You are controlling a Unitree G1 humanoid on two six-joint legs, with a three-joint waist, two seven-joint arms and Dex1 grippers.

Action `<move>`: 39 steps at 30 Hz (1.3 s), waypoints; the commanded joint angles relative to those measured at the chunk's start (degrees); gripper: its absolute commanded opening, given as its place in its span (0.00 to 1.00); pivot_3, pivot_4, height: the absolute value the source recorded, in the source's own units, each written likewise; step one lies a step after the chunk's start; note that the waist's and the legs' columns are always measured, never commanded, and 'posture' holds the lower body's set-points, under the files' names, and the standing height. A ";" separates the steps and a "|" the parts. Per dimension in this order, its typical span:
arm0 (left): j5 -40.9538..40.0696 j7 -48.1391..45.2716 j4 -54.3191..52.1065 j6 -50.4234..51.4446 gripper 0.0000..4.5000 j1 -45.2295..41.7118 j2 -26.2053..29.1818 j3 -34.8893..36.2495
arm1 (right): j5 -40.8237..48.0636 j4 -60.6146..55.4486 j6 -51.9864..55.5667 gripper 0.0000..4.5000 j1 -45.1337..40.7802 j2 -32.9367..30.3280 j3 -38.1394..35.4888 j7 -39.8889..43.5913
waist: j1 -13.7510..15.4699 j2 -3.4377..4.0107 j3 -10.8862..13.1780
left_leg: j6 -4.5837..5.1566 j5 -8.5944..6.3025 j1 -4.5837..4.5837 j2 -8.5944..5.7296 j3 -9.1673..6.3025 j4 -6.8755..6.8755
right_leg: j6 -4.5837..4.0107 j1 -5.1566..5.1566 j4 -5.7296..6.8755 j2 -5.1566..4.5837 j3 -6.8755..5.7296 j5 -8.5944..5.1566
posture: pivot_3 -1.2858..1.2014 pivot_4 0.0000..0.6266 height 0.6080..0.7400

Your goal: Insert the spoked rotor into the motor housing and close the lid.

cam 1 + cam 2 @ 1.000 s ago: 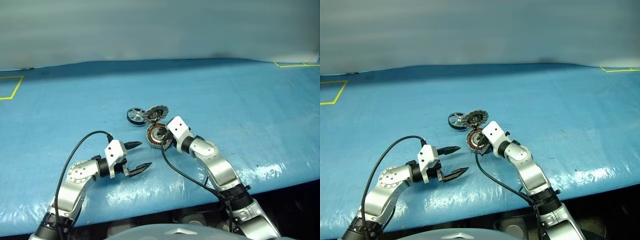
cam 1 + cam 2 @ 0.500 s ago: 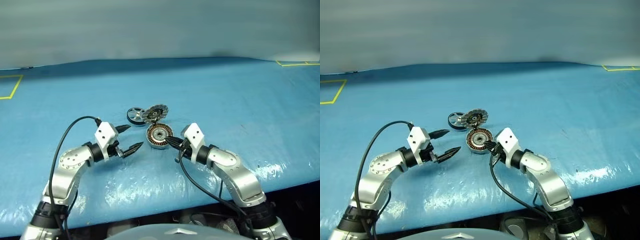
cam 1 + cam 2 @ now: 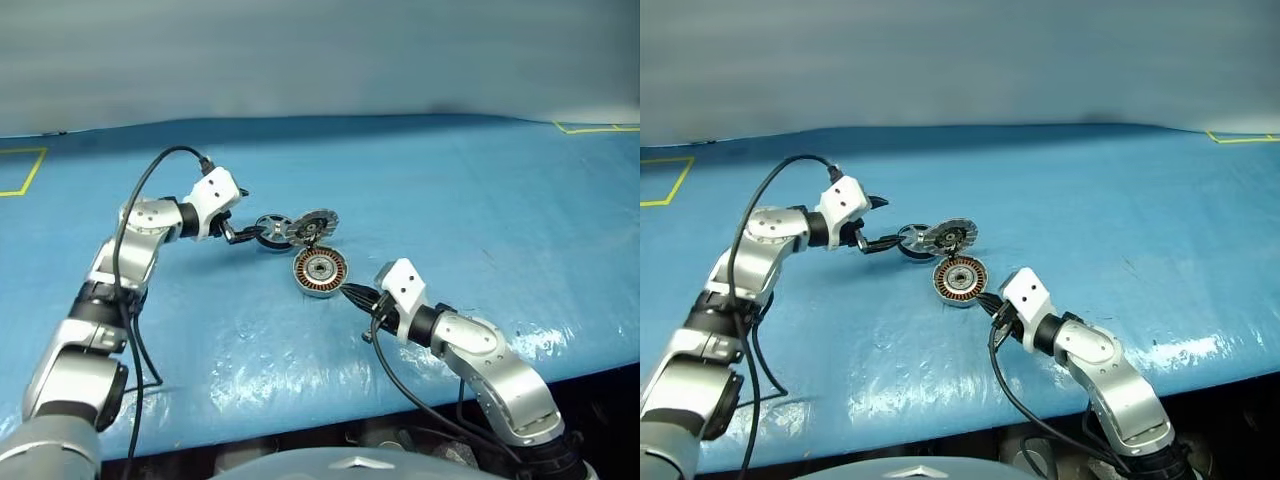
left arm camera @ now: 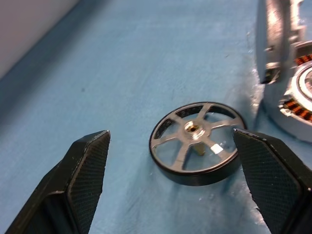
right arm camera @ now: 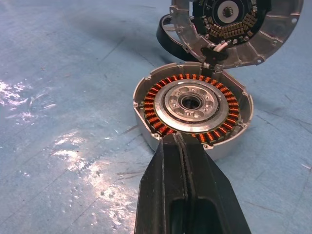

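Bench [image 3: 480,190]: blue sheet, wide bare room on all sides of parts cluster near centre; yellow tape marks at far corners.
Motor housing [image 3: 319,272]: flat on bench, open.
Lid [image 3: 309,226]: tilted up at housing's far rim, toothed face showing.
Spoked rotor [image 4: 197,142]: on bench just beside lid.
Left hand [image 3: 246,237]: fingers apart, flanking rotor; has advanced from near edge.
Right hand [image 3: 352,293]: fingers together, tip beside housing's near rim; has drawn back.
No legible writing.

I see the spoked rotor [image 4: 197,143] as polished, silvery metal with a black rim, and the motor housing [image 5: 192,108] as bright machined metal ringed with coppery wire windings. My left gripper's fingers [image 4: 85,163] look like matt black, finely textured plastic. The worktop [image 3: 480,200] wears a blue, slightly wrinkled, glossy sheet.
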 commanded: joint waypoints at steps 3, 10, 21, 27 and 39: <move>4.34 -5.53 14.66 -7.75 0.95 -11.67 -4.82 -3.68 | -1.41 -3.00 -1.27 0.00 1.69 0.72 0.39 -2.75 | 0.29 -0.14 0.08 | 0.03 -0.01 -0.11 -0.01 0.01 0.05 | 0.03 -0.05 -0.04 0.00 -0.02 0.02 | 0.52 0.24 1.00; 12.50 -8.21 29.35 -15.11 0.95 -20.25 -9.13 -9.25 | -0.37 -6.62 -1.96 0.00 5.70 1.59 -1.25 -4.59 | -0.11 -0.25 0.15 | 0.15 -0.10 -0.17 -0.02 0.13 0.09 | 0.13 -0.11 -0.07 -0.01 0.08 0.00 | 0.52 0.24 1.00; 17.88 -8.60 36.11 -20.25 0.95 -23.00 -9.99 -10.49 | -0.70 -11.41 -2.86 0.00 6.42 0.14 -2.84 -5.30 | -0.21 -0.44 0.27 | 0.24 -0.15 -0.24 0.02 0.12 0.30 | 0.18 -0.14 0.00 -0.03 0.10 0.05 | 0.52 0.24 1.00; 16.58 -11.77 34.47 -21.34 0.95 -22.27 -10.61 -9.09 | -0.68 -12.99 -1.64 0.00 4.68 -0.46 -0.36 -4.68 | -0.20 -0.45 0.28 | 0.24 -0.15 -0.26 0.02 0.12 0.35 | 0.19 -0.15 0.02 -0.03 0.10 0.05 | 0.52 0.24 1.00; 16.78 -12.24 34.17 -24.38 0.95 -22.50 -8.62 -8.21 | -1.98 -11.14 -0.79 0.00 2.99 -1.09 1.96 -4.93 | 0.16 -0.47 0.29 | 0.26 -0.16 -0.29 0.00 0.11 0.42 | 0.21 -0.14 0.03 -0.05 0.08 0.07 | 0.52 0.24 1.00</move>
